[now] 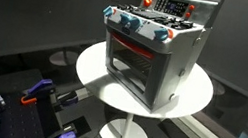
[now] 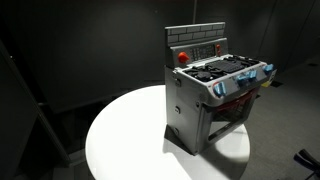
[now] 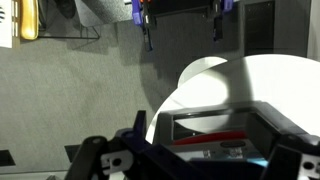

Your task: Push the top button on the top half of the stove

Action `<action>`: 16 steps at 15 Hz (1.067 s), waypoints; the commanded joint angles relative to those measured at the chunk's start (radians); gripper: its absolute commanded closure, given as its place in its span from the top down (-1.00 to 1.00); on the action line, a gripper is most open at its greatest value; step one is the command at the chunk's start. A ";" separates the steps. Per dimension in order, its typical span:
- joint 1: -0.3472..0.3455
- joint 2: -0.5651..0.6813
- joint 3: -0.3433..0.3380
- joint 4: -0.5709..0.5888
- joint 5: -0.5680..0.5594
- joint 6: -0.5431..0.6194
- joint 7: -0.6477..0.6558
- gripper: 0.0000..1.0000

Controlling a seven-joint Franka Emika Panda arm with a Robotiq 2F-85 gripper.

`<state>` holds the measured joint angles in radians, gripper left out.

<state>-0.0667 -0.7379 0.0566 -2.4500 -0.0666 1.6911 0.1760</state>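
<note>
While my gripper (image 3: 182,25) hung well apart from the stove (image 1: 156,59), jaws spread wide with nothing between them, I judged the job was right at its start: approach only, no contact! The stove stood on the round white table (image 1: 92,69), a boxy little thing of silver-grey plastic, smooth-sided by the look of it, with a dark window (image 1: 131,55) under a red handle in front. Above that ran the row of blue-and-white knobs (image 1: 132,22), rounded and stubby, and behind them the flat black burners (image 1: 158,22).

The target sat higher up. The panel (image 1: 182,6) rose upright at the back, dark-faced inside a grey frame, with a round red button (image 1: 147,1) at one end. The small buttons (image 2: 203,48) showed only as specks on the dark strip. Which one sat topmost I could not tell from there.

My reckoning for the next move: close the jaws into one blunt tip, rise above the knob row, clear the burners, then press squarely into the panel face. The stove looked light and the tabletop slick, so a hard shove might slide it back.
</note>
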 commanded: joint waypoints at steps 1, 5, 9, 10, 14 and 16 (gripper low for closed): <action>-0.042 0.095 0.015 0.079 -0.057 0.096 0.079 1.00; -0.081 0.197 0.028 0.131 -0.120 0.222 0.175 1.00; -0.106 0.305 0.039 0.189 -0.178 0.299 0.280 1.00; -0.110 0.333 0.040 0.205 -0.190 0.316 0.305 1.00; -0.116 0.432 0.040 0.271 -0.253 0.345 0.401 1.00; -0.107 0.462 0.032 0.294 -0.280 0.324 0.421 1.00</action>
<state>-0.1679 -0.3370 0.0832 -2.2219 -0.2997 2.0409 0.5480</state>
